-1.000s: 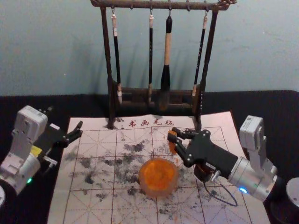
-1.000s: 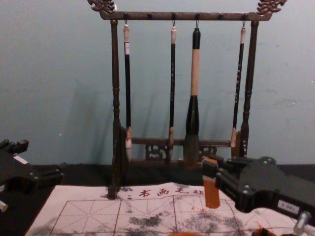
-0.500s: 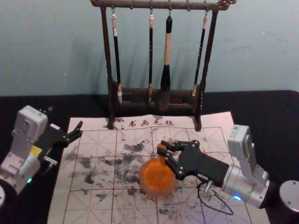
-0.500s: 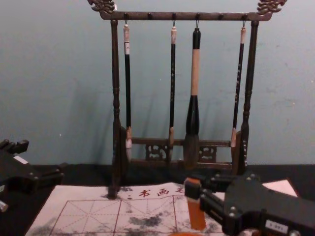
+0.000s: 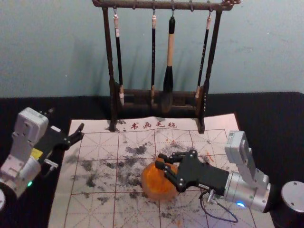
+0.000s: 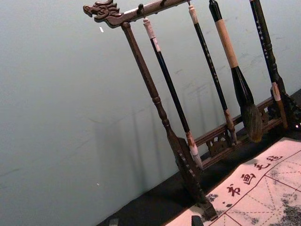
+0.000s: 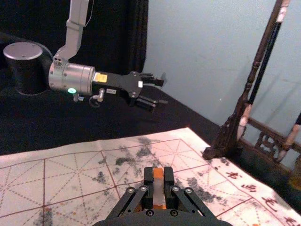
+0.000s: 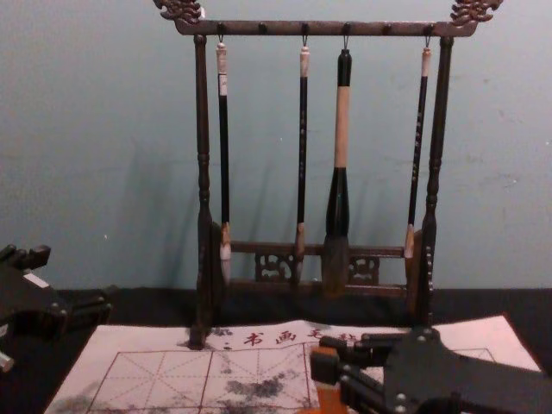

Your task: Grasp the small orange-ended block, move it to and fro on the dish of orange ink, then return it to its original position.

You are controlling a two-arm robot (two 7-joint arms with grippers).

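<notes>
My right gripper (image 5: 162, 160) is over the dish of orange ink (image 5: 154, 189), shut on the small orange-ended block. In the right wrist view the block (image 7: 158, 187) is pinched upright between the fingertips of the right gripper (image 7: 158, 181), orange at its top and pale in the middle. The chest view has the block (image 8: 329, 392) hanging down from the right gripper (image 8: 326, 362), its lower end at the dish; contact with the ink cannot be made out. My left gripper (image 5: 81, 131) is parked open at the left edge of the mat.
A gridded calligraphy mat (image 5: 95, 209), stained with dark ink, lies under the dish. Behind it a dark wooden rack (image 5: 112, 85) holds several hanging brushes, among them a thick one (image 5: 168, 80). A cable loops below the right wrist.
The right gripper has carried the block leftward and lower, from beside the dish's far right side to over the dish. The left arm has stayed still.
</notes>
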